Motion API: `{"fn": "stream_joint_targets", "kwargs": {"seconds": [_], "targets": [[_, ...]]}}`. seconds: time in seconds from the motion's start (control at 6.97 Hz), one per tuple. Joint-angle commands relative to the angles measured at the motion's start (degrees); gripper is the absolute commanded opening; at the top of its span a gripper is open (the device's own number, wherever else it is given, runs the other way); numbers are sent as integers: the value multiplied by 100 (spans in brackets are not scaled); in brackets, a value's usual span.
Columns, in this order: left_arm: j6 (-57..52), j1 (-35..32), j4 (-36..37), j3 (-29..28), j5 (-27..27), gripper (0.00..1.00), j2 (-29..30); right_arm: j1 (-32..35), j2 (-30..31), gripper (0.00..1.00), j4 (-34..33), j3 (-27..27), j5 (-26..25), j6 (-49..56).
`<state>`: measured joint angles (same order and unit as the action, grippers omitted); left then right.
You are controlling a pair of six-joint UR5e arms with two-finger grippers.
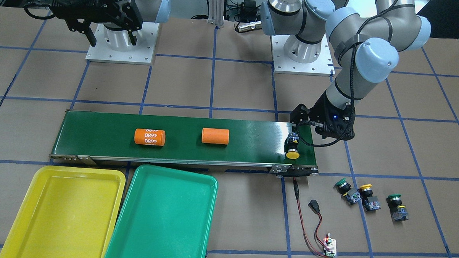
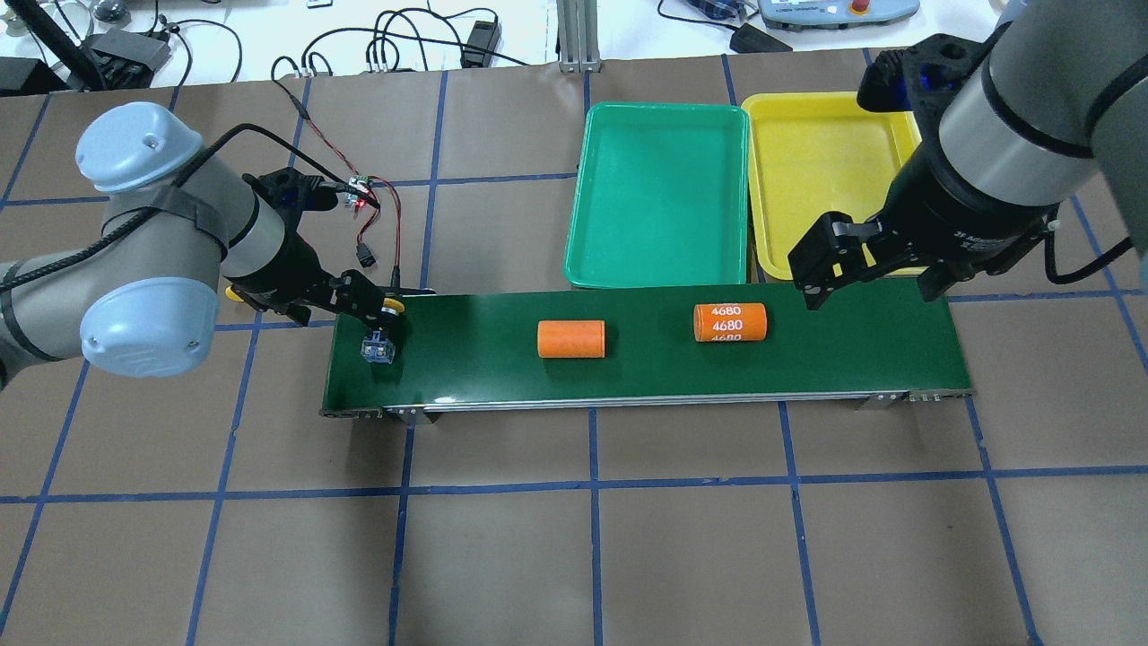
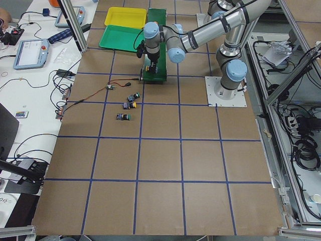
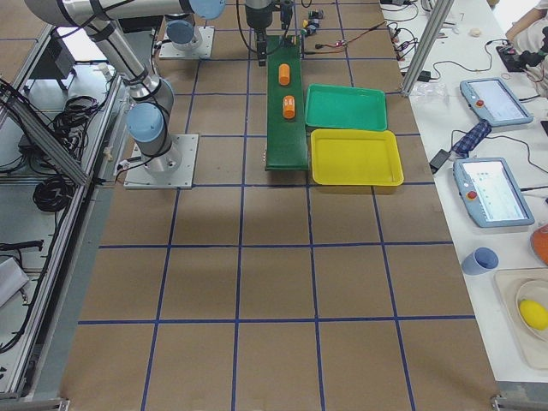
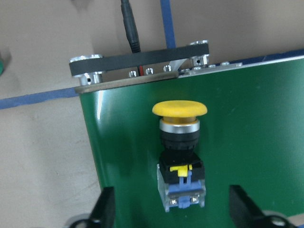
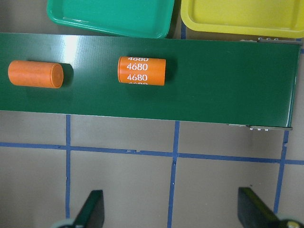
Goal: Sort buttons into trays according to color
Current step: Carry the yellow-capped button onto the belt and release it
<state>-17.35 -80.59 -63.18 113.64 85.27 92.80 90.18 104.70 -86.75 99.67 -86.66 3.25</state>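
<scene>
Left claw (image 2: 375,312): jaws wide, low over the left end of the green conveyor belt (image 2: 646,359), holding nothing. In the left wrist view its fingers (image 5: 107,209) flank the contact-block end of a yellow button (image 5: 179,152) without touching it. That button lies on its side on the belt, with its cap toward the belt's end roller and outer edge. Right claw (image 2: 868,274): jaws wide, nothing between them, raised high beside the belt's long edge away from the trays. On the belt there is a plain orange cylinder (image 2: 571,339) about mid-length and an orange cylinder marked 4680 (image 2: 729,323) further right, well apart from each other and from the button. Green tray (image 2: 659,197) and yellow tray (image 2: 825,161) sit side by side on the tabletop (image 1: 215,86) just beyond the belt's far edge, green nearer the middle. Off the belt's left end, on the tabletop, three more buttons lie in a loose row: green button (image 1: 344,185), second yellow button (image 1: 366,194), second green button (image 1: 396,205). A small circuit board (image 1: 329,248) with red and black wires lies near them.
</scene>
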Motion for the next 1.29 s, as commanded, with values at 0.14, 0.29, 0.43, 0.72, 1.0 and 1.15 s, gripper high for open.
{"fn": "stream_joint_targets", "kwargs": {"seconds": [0.14, 0.29, 0.43, 0.72, 1.0, 1.15], "targets": [[-511, 840, 60, -796, 913, 100, 394, 0, -2, 100, 0, 0, 0, 0], [-1185, 1165, 69, -1217, 921, 100, 718, 0, -2, 100, 0, 0, 0, 0], [-1609, 1473, 69, -1587, 913, 100, 1105, 0, -2, 100, 0, 0, 0, 0], [-1762, 1861, 157, -2404, 450, 100, 1983, 0, -2, 100, 0, 0, 0, 0], [-1946, 1915, 287, -2810, 376, 100, 2766, 0, -2, 100, 0, 0, 0, 0], [-2043, 1933, 454, -2969, 368, 100, 3013, 0, -2, 100, 0, 0, 0, 0]]}}
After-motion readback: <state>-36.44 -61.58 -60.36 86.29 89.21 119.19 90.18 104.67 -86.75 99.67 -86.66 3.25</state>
